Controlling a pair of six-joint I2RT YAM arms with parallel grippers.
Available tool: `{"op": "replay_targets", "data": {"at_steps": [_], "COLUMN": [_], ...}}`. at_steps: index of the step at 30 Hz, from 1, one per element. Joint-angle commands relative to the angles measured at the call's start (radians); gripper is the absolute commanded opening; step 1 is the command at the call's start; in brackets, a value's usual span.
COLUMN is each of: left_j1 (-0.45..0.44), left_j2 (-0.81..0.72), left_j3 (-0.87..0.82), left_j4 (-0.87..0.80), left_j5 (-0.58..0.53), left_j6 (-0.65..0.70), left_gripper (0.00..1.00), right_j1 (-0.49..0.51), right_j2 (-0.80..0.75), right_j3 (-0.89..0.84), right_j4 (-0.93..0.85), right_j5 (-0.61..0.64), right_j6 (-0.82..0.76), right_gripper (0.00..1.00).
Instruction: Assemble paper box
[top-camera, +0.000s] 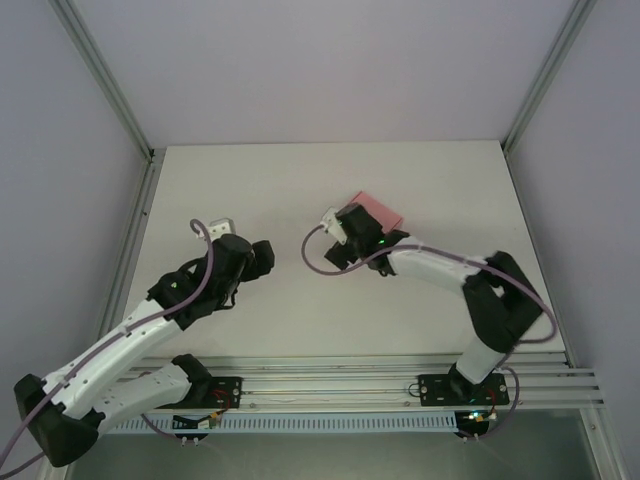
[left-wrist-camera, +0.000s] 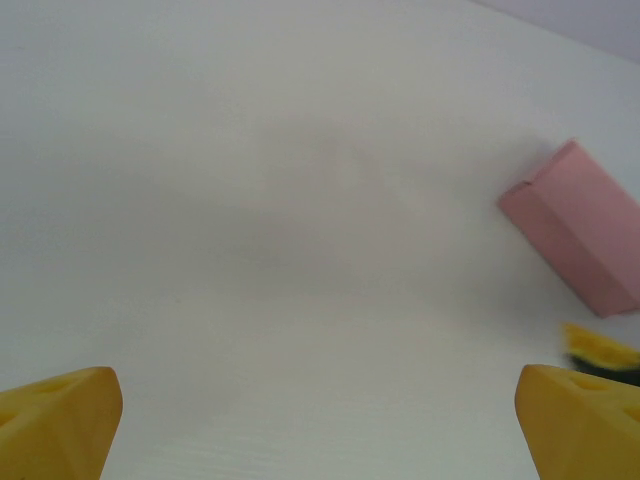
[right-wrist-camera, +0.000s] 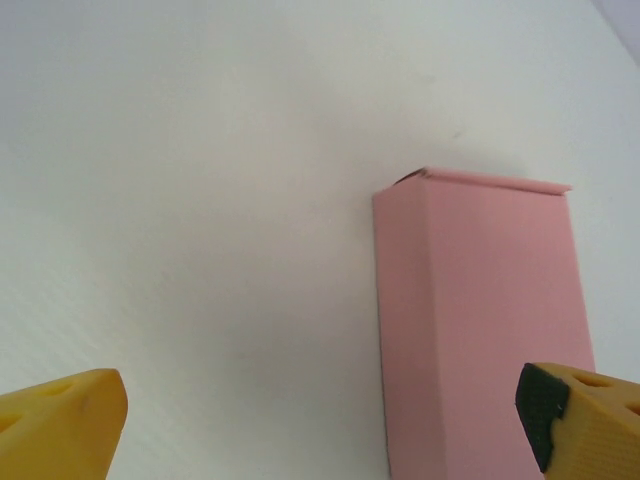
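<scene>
right claw (right-wrist-camera: 320, 415) seen spread wide, nothing held | paper box (right-wrist-camera: 480, 320) seen lying on desk (right-wrist-camera: 200, 200), centre-right of frame, beside right-hand finger | left claw (left-wrist-camera: 320, 420) seen spread wide, box at its frame's right edge

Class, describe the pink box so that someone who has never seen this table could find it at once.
Start at the white table and follow the right arm out to the open right gripper. Just ahead of it lies the paper box, closed and slim, its pink card standing out from everything else.
</scene>
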Motion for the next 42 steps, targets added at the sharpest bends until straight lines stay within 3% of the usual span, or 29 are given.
{"op": "replay_targets", "data": {"at_steps": [1,5,7,9,11,15,16,18,20,22,24,26,27,28,29,31,42], "left_j1": [0.102,0.301,0.4,0.502,0.561,0.577,0.578,0.584,0.583,0.587,0.589,0.586,0.594,0.604,0.604,0.611,0.608], "left_j2": [0.041,0.12,0.16,0.221,0.3,0.436,0.468,0.475,0.506,0.585,0.599,0.689,0.638,0.665,0.682,0.656,0.667], "left_j3": [0.007,-0.075,-0.133,-0.197,-0.243,-0.36,-0.406,-0.431,-0.489,-0.536,-0.536,-0.513,-0.475,-0.473,-0.504,-0.494,-0.491], "left_j4": [0.039,0.234,0.369,0.521,0.641,1.001,1.15,1.238,1.425,1.601,1.574,1.661,1.485,1.541,1.63,1.561,1.577], "left_j5": [-0.086,-0.145,-0.11,-0.064,-0.11,-0.153,-0.129,-0.029,0.075,0.118,0.235,0.226,0.253,0.261,0.258,0.249,0.252], "left_j6": [0.056,0.164,0.211,0.245,0.278,0.41,0.457,0.488,0.56,0.593,0.617,0.639,0.61,0.619,0.623,0.6,0.611], "left_gripper": [0.99,1.0,1.0,1.0,1.0,1.0,1.0,1.0,1.0,1.0,1.0,1.0,1.0,1.0,1.0,1.0,1.0], "right_j1": [-0.138,-0.369,-0.502,-0.622,-0.689,-0.704,-0.704,-0.704,-0.707,-0.708,-0.706,-0.708,-0.709,-0.719,-0.72,-0.719,-0.718], "right_j2": [-0.13,-0.289,-0.333,-0.354,-0.361,-0.306,-0.271,-0.242,-0.204,-0.136,-0.024,-0.074,-0.045,-0.069,-0.061,-0.066,-0.057], "right_j3": [-0.047,-0.231,-0.303,-0.358,-0.44,-0.605,-0.63,-0.623,-0.696,-0.737,-0.761,-0.686,-0.651,-0.652,-0.652,-0.657,-0.655], "right_j4": [-0.054,0.08,0.128,0.16,0.285,0.647,0.725,0.761,1.001,1.121,1.304,1.065,1.052,1.007,1.026,1.026,1.04], "right_j5": [-0.194,-0.218,-0.25,-0.295,-0.287,-0.289,-0.309,-0.367,-0.423,-0.432,-0.468,-0.415,-0.389,-0.377,-0.369,-0.37,-0.387], "right_j6": [0.297,0.467,0.524,0.554,0.527,0.428,0.427,0.421,0.421,0.411,0.405,0.419,0.442,0.453,0.454,0.453,0.446], "right_gripper": [1.0,1.0,1.0,1.0,1.0,1.0,1.0,1.0,1.0,1.0,1.0,1.0,1.0,1.0,1.0,1.0,1.0]}}
